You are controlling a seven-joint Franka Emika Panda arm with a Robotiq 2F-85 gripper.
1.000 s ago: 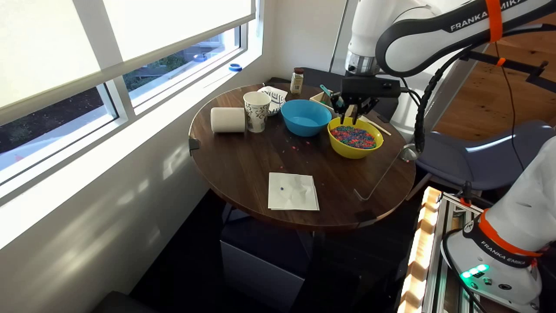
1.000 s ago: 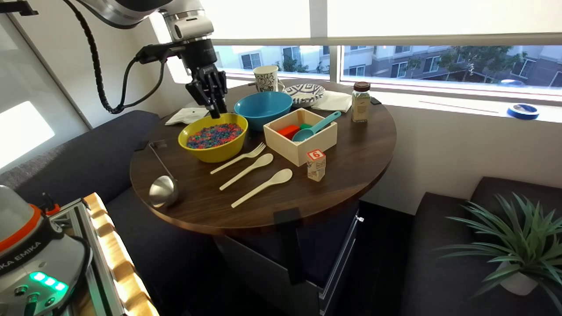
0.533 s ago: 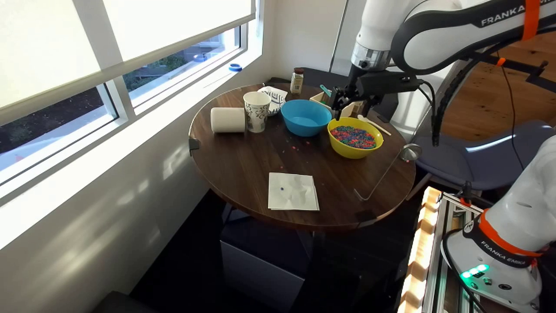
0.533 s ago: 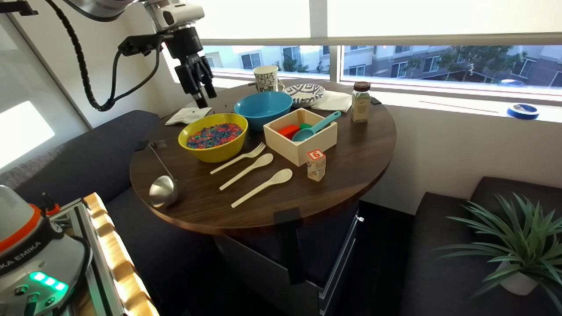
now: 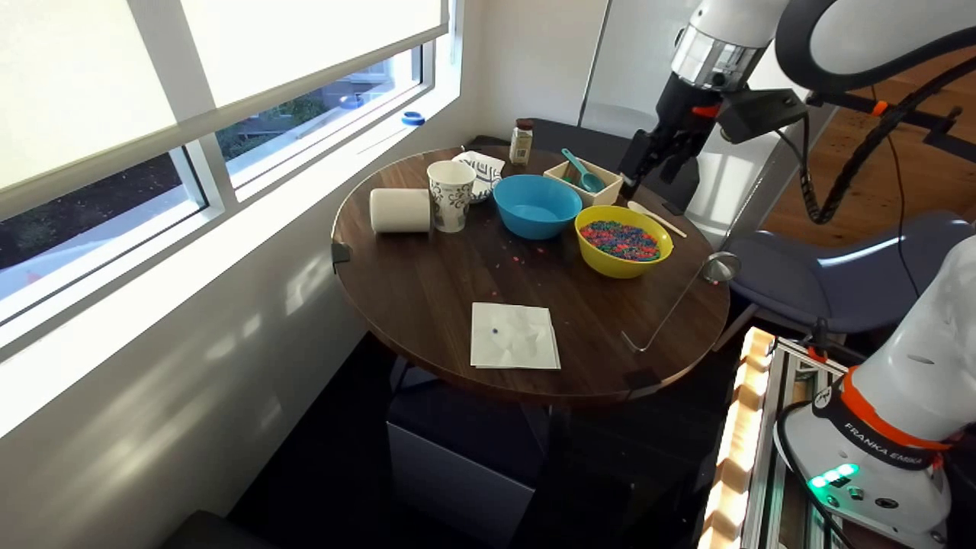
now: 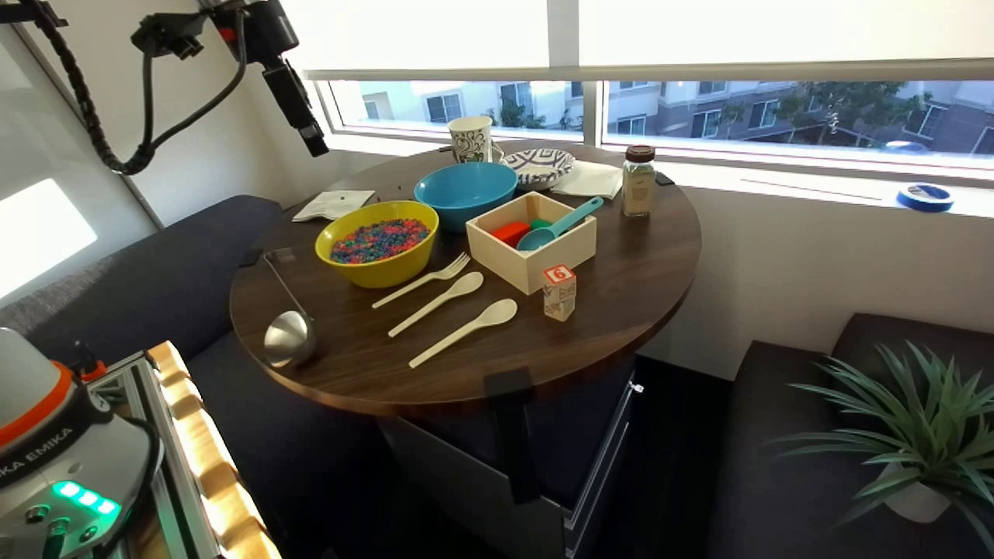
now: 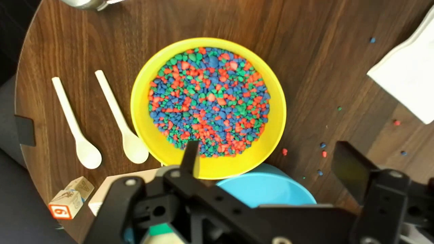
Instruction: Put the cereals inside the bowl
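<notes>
Cereals (image 5: pixel 621 241) heaped inside a yellow bowl (image 5: pixel 608 265), a blue bowl (image 5: pixel 537 207) set just beside, the gripper (image 5: pixel 649 183) — fingers (image 5: pixel 637 160) parted — held tilted aloft, a ladle (image 5: pixel 720 268) and a white napkin (image 5: pixel 514 336) laid on the wooden table (image 5: pixel 427 293), a patterned cup (image 5: pixel 451 197) placed upright.

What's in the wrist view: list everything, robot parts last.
Round wooden table: 1, brown, underneath
Round plastic bowl: 1, yellow, centre
Tiny cereals: many, red-green-blue, inside it, some on table
Second round bowl: 1, blue, lower middle
Slim spoons: 2, cream, left
Printed wooden cubes: 2, pale, lower left
Wooden box: 1, pale, near cubes
Flat paper napkin: 1, white, right
Metal ladle: 1, silver, top left
Flat strip: 1, black, table rim
Unclear shapes: some, green or whitish, bottom
Pincer: 1, black, bottom, jaws open
</notes>
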